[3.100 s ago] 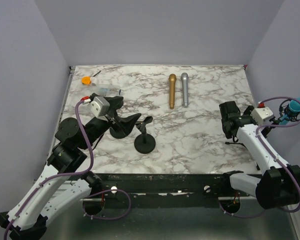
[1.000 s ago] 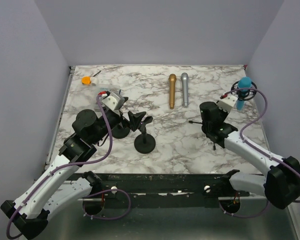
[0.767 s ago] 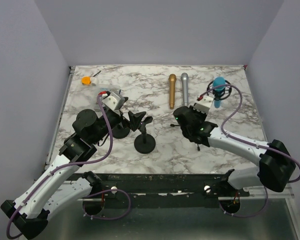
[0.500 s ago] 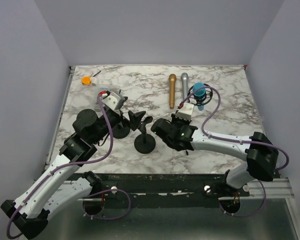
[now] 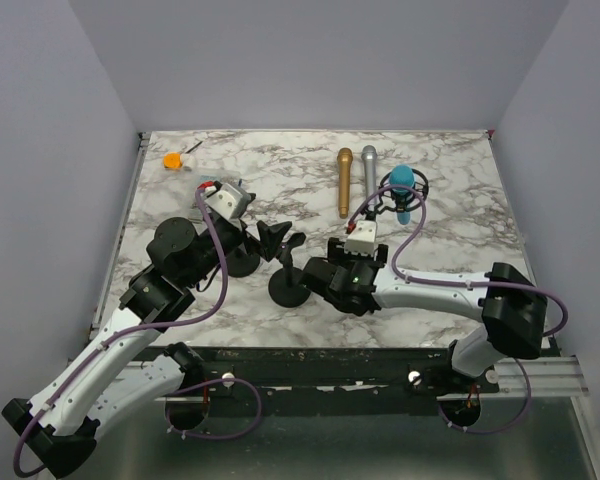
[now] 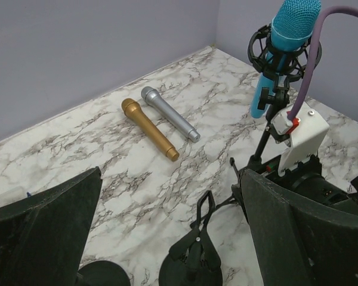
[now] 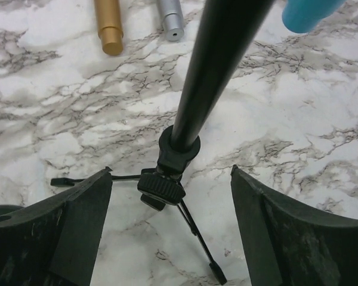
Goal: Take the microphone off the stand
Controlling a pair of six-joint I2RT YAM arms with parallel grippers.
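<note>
The blue microphone (image 5: 401, 180) sits in a black shock mount on a thin black tripod stand, right of the table's middle. In the right wrist view its lower end (image 7: 310, 12) shows at the top, above the stand's pole (image 7: 218, 65) and tripod hub (image 7: 164, 187). My right gripper (image 7: 171, 171) is open, one finger on each side of the hub and touching neither it nor the pole. From above, the right gripper (image 5: 345, 272) is mostly hidden under its own body. My left gripper (image 6: 172, 173) is open and empty, well left of the microphone (image 6: 286, 36).
A gold microphone (image 5: 345, 182) and a silver one (image 5: 369, 180) lie side by side at the back. A black round-base stand with an empty clip (image 5: 288, 285) stands below my left gripper (image 5: 252, 240), beside a second round base (image 5: 242, 262). An orange object (image 5: 171, 160) lies far left.
The right arm swept left from the table's right edge to its middle, and the blue microphone on its stand came with it. In the last half second the microphone stays put. The left arm has held still for a second.
</note>
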